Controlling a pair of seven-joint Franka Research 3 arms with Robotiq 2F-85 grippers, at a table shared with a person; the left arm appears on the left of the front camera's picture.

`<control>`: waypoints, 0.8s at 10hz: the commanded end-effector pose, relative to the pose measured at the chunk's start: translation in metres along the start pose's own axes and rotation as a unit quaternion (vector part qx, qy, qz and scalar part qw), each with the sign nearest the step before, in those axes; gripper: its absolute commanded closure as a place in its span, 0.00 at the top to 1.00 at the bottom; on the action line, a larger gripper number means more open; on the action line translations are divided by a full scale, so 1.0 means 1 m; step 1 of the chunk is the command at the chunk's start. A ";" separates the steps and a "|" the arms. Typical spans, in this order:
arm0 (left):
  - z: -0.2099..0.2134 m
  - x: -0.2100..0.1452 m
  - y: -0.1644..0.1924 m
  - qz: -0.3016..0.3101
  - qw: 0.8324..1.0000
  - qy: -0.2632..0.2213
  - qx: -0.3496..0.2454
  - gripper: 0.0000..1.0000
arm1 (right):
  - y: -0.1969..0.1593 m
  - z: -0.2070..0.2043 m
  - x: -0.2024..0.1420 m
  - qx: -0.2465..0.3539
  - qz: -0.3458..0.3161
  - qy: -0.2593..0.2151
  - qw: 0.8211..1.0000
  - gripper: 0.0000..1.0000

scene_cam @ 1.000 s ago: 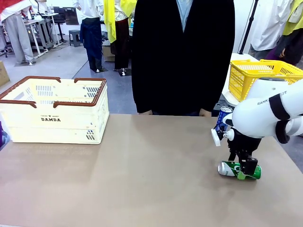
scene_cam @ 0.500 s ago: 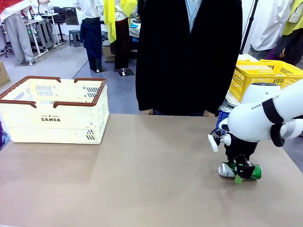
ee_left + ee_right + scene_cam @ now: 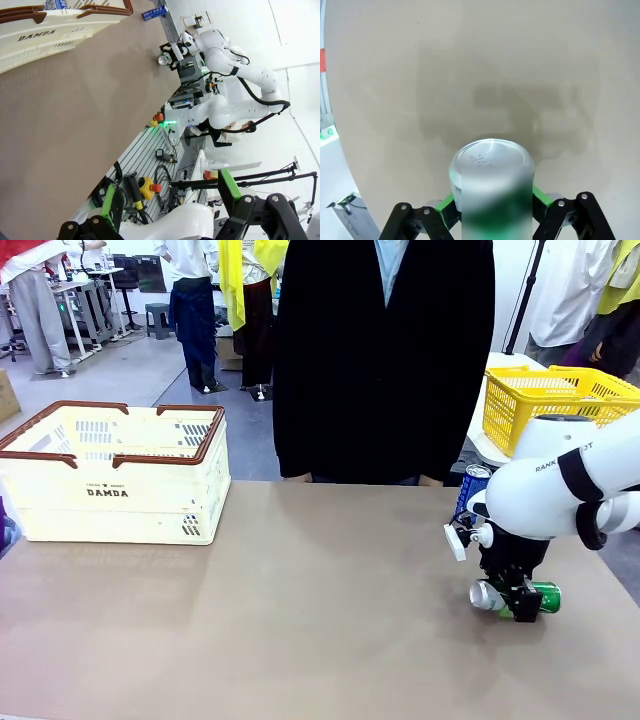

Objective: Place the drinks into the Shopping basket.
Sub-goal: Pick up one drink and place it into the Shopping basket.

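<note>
Clamping the slim green metal can (image 3: pixel 547 597) across its middle, the right gripper (image 3: pixel 520 606) reaches down at the right side of the tan worktop (image 3: pixel 300 630). The can lies on its side at worktop level, silver end toward picture left; whether it rests on the surface or is just clear of it cannot be told. In the right wrist view, 2 green pads (image 3: pixel 445 202) press against opposite sides of the can, whose silver end faces the camera.

The slim blue metal can (image 3: pixel 472 490) stands upright behind the right arm, near the far edge and in front of the person in a dark coat (image 3: pixel 385 370). The large cream-white slotted Shopping basket (image 3: pixel 115 480) with its dark brown rim sits at the far left of the worktop, well apart from both cans. A bright yellow mesh basket (image 3: pixel 555 400) sits beyond the right arm.

The left gripper (image 3: pixel 167 200) has its fingers spread wide apart, with nothing between them.
</note>
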State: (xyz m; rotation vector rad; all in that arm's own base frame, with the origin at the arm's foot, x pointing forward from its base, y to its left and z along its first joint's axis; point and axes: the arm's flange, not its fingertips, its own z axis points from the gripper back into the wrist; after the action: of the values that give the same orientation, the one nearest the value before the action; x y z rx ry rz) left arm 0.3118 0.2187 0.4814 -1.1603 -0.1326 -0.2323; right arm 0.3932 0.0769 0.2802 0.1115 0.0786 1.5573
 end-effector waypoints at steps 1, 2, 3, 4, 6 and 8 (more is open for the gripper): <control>0.000 0.000 -0.005 0.004 1.000 -0.004 -0.006 1.00 | 0.049 -0.007 -0.010 -0.010 -0.027 0.025 0.999 0.00; 0.000 0.000 -0.005 0.004 1.000 -0.004 -0.006 1.00 | 0.047 -0.003 -0.008 -0.003 -0.048 0.033 0.998 0.00; 0.000 0.000 -0.005 0.004 1.000 -0.004 -0.006 1.00 | 0.047 0.003 -0.005 0.021 -0.076 0.026 0.997 0.00; 0.000 0.000 -0.005 0.004 1.000 -0.004 -0.006 1.00 | 0.046 0.017 0.006 0.044 -0.112 -0.028 0.992 0.00; 0.000 0.000 -0.005 0.004 1.000 -0.004 -0.006 1.00 | 0.043 0.048 0.053 0.109 -0.205 -0.107 0.967 0.00; 0.000 0.000 -0.005 0.004 1.000 -0.004 -0.006 1.00 | 0.042 0.066 0.127 0.080 -0.296 -0.156 0.939 0.00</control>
State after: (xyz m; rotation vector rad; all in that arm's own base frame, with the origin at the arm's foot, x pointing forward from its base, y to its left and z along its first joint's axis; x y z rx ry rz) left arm 0.3118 0.2187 0.4814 -1.1602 -0.1326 -0.2321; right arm 0.3514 0.1657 0.3437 0.4615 0.0775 1.0352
